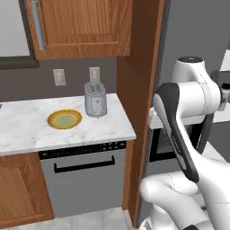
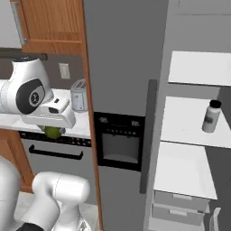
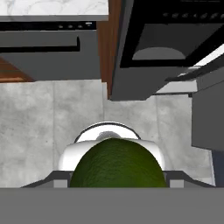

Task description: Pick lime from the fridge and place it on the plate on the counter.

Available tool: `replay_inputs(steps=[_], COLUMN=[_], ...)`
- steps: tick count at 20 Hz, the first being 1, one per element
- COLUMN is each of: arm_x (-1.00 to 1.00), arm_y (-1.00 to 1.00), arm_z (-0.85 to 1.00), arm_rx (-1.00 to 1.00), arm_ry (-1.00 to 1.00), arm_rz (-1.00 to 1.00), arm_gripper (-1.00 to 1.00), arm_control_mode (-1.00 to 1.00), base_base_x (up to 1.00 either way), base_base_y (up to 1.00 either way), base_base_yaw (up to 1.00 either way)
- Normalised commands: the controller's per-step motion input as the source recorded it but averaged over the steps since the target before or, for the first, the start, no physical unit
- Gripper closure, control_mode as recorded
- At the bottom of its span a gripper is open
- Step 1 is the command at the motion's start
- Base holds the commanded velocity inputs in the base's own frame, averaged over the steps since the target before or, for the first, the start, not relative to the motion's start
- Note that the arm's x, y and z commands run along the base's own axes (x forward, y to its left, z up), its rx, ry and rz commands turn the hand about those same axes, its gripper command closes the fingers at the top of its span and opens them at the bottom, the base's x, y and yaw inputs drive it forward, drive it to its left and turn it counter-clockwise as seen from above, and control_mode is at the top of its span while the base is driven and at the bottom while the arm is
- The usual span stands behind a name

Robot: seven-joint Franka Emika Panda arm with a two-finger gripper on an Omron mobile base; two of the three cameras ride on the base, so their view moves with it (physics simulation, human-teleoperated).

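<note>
The dark green lime (image 3: 117, 162) sits between my fingertips, and my gripper (image 3: 118, 179) is shut on it. In the right base view the lime (image 2: 53, 131) peeks out under my white hand, in front of the counter's edge and left of the fridge (image 2: 122, 63). The fridge stands open, its white shelves (image 2: 189, 119) showing on the right. The plate (image 1: 50, 120), yellow-orange rimmed with a pale green centre, lies on the marble counter (image 1: 108, 128), well left of my hand. The hand camera looks down at the floor.
A silver toaster (image 1: 95, 99) stands on the counter just right of the plate. A grey dishwasher (image 1: 83, 177) sits below the counter. A wooden panel (image 1: 139, 90) separates counter and fridge. A white bottle (image 2: 210, 116) stands on a fridge shelf.
</note>
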Motion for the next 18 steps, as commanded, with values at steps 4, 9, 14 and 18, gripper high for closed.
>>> replay_inputs(steps=[4, 9, 14, 18], arm_x=[0.0, 0.0, 0.0, 0.0], arm_y=[0.0, 0.0, 0.0, 0.0], arm_z=[0.0, 0.0, 0.0, 0.0], arm_rx=[0.0, 0.0, 0.0, 0.0], arm_ry=[0.0, 0.0, 0.0, 0.0], arm_rz=[0.0, 0.0, 0.0, 0.0], arm_gripper=[1.0, 1.0, 1.0, 1.0], arm_control_mode=[1.0, 1.0, 1.0, 1.0], base_base_x=[0.0, 0.0, 0.25, 0.52], base_base_y=[1.0, 0.86, 0.47, 0.02], base_base_yaw=[0.0, 0.0, 0.0, 0.0])
